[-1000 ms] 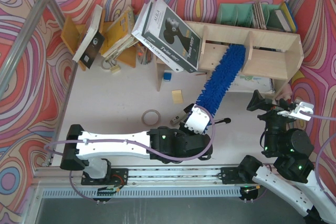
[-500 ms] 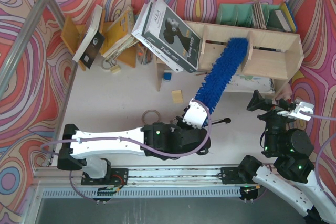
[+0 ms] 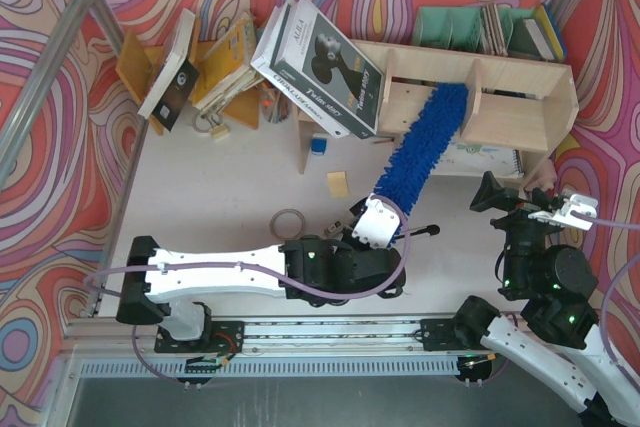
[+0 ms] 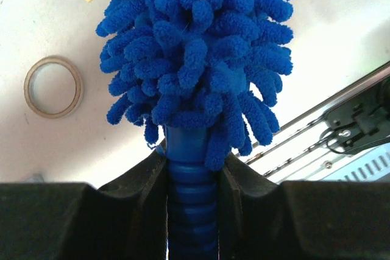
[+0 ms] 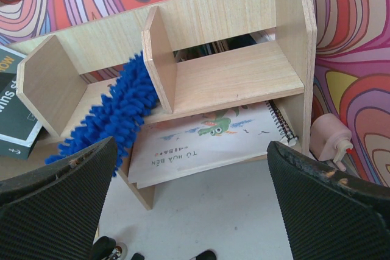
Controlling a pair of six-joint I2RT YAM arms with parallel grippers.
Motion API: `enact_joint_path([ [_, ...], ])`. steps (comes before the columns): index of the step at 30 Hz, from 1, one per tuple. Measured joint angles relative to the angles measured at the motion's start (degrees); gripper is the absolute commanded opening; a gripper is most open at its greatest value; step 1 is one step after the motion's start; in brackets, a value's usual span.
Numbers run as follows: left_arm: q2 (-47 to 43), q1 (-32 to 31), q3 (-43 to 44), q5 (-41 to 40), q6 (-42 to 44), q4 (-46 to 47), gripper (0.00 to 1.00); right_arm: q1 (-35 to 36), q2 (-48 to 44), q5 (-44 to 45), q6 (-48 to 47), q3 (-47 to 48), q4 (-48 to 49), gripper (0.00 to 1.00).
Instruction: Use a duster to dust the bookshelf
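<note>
Duster between dividers; fluffy blue, probably brushing bookshelf; left fingers grip handle, right fingers wide.

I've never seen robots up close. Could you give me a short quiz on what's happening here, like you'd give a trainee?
1. True or false: the left hand is shut on the handle of the duster.
2. Where does the duster's fluffy end lie? A) between two upright dividers of the bookshelf; B) on the bookshelf's top board; C) beside the bookshelf, touching nothing.
3. Short answer: what does the right hand hold?

Key: 1 true; 2 A; 3 nothing, it is open.
</note>
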Motion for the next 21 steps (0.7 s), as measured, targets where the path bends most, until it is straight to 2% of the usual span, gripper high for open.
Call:
enact_joint_path([
  [5,0.87,0.00,-1.20,-0.04,-3.13,-2.80,0.00,0.00,0.00,0.00,0.00,0.00,0.00,0.99],
  [14,-1.66,-0.07,-1.29,-5.44,-13.35,-10.69,0.00,0.00,0.00,0.00,0.00,0.00,0.00,0.99],
  [21,-1.97,-0.46,-1.33,-5.16,-14.25,-10.67,0.00,0.00,0.00,0.00,0.00,0.00,0.00,0.99],
])
